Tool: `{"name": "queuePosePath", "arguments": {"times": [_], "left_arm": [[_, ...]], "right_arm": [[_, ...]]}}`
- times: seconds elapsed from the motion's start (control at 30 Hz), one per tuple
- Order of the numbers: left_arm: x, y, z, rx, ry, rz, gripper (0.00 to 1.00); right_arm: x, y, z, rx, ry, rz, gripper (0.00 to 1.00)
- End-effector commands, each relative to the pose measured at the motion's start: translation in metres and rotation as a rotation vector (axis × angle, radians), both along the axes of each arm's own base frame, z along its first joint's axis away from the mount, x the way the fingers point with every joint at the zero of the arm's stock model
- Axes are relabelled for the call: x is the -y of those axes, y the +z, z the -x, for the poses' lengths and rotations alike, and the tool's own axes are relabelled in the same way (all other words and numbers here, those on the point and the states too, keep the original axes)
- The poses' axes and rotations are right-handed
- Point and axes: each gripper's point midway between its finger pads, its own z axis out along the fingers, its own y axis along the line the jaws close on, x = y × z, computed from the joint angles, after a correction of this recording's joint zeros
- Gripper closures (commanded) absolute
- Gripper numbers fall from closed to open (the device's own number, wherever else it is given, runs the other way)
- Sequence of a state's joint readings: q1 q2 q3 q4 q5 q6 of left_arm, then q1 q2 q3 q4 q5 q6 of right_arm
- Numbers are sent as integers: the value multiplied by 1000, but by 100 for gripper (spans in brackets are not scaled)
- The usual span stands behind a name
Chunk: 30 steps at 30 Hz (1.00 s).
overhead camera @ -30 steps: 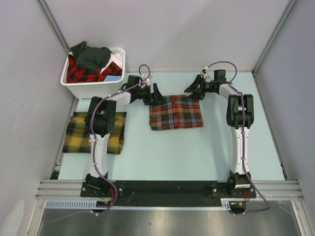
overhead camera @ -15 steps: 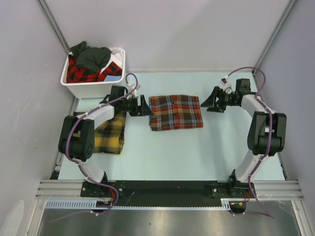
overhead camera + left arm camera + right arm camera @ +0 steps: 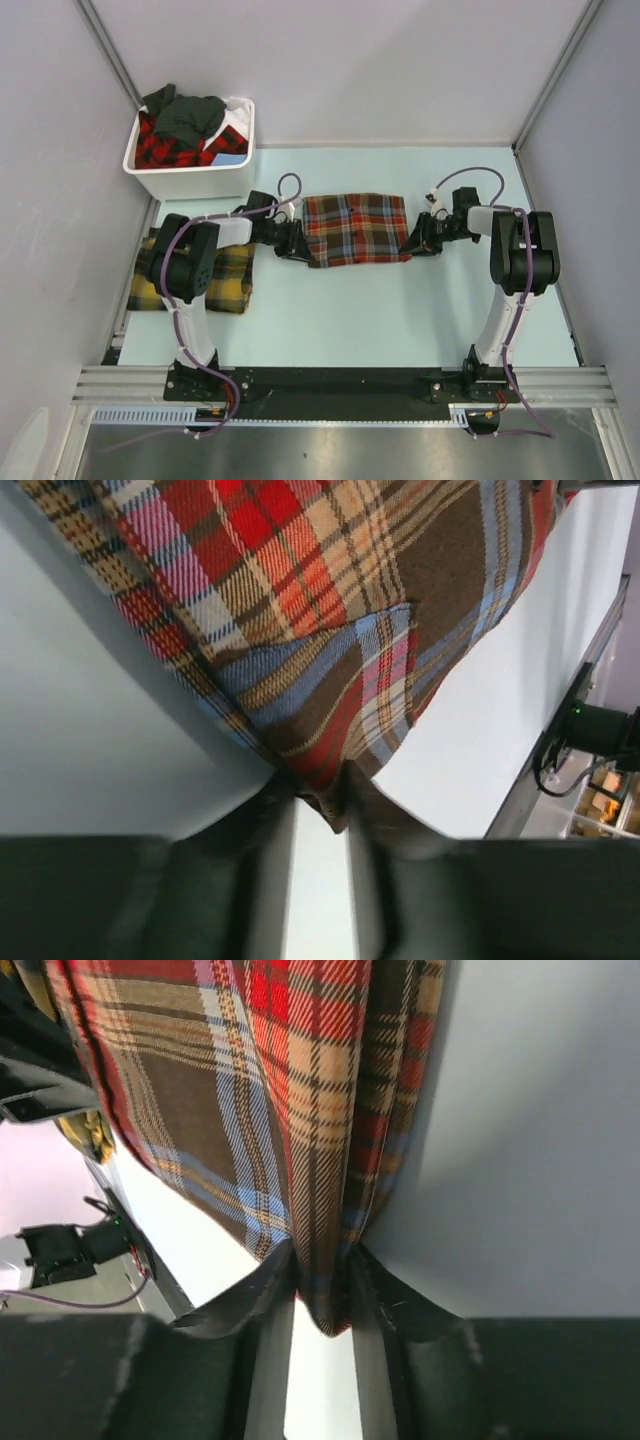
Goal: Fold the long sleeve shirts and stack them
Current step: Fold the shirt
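The table (image 3: 400, 310) is a pale mint-green surface, matte and plain. Near its middle, towards the far side, lies a folded red-brown shirt (image 3: 355, 228) with blue lines, roughly square, its left and right edges raised a little off the surface. At the left edge lies a folded yellow-and-dark-green shirt (image 3: 235, 280), well apart from the first. A white bin (image 3: 190, 183) stands at the far left corner. A black mounting strip (image 3: 340, 385) runs along the near edge.

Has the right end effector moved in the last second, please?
Yes: the right end effector came nearer, away from the table's far edge, and now pinches the red-brown shirt.
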<state>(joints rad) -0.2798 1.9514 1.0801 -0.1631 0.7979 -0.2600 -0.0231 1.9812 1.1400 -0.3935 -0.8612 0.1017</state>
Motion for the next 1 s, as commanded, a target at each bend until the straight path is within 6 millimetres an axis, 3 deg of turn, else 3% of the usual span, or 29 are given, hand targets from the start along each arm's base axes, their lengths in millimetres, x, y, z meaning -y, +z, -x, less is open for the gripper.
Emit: {"name": "queuePosePath", "arguments": {"times": [0.0,0.07,0.2,0.27,0.3,0.33,0.37,0.4,0.47,0.53,0.63,0.67,0.73,0.77,0.8,0.83,0.87,0.9,0.93,0.97], "left_arm": [[10,0,17,-14,-82,35,88],[14,6,34,-11,-118,35,97],[26,12,98,-48,-269,45,100],[42,16,133,-33,-397,41,100],[46,17,143,-35,-432,43,100],[50,17,151,-31,-462,44,99],[56,18,162,-22,-511,47,95],[58,20,164,-15,-525,47,81],[52,24,166,2,-560,66,68],[44,44,168,46,-591,156,55],[17,72,125,137,-468,207,47],[4,85,90,208,-387,191,45],[-6,93,45,264,-287,138,37],[-15,102,13,313,-213,105,35],[-16,105,-4,323,-176,106,22],[-17,87,-20,253,-127,81,20],[-16,94,-45,282,-100,61,18],[-13,86,-53,246,-101,65,14],[-11,63,-56,154,-89,58,13],[-8,64,-72,163,-78,61,12]], "right_arm": [[0,-9,5,-6,26,21,88],[6,-7,9,-7,40,55,100],[31,0,20,-17,96,165,100],[47,-6,13,14,128,244,100],[52,-1,-4,53,136,273,100],[54,-9,-10,49,151,294,100],[57,-11,-20,73,168,331,100],[52,-13,-28,95,202,352,100],[54,-15,-60,174,247,426,100],[38,-14,-86,259,307,463,100],[27,-11,-107,345,367,514,87],[26,-4,-118,390,371,537,76],[28,2,-125,424,368,569,57],[30,11,-131,454,354,589,44],[32,16,-134,463,337,603,39],[37,21,-137,473,318,630,36],[37,34,-140,498,299,637,33],[37,41,-140,507,282,634,32],[34,49,-140,519,274,618,32],[31,56,-138,524,269,603,32]]}}
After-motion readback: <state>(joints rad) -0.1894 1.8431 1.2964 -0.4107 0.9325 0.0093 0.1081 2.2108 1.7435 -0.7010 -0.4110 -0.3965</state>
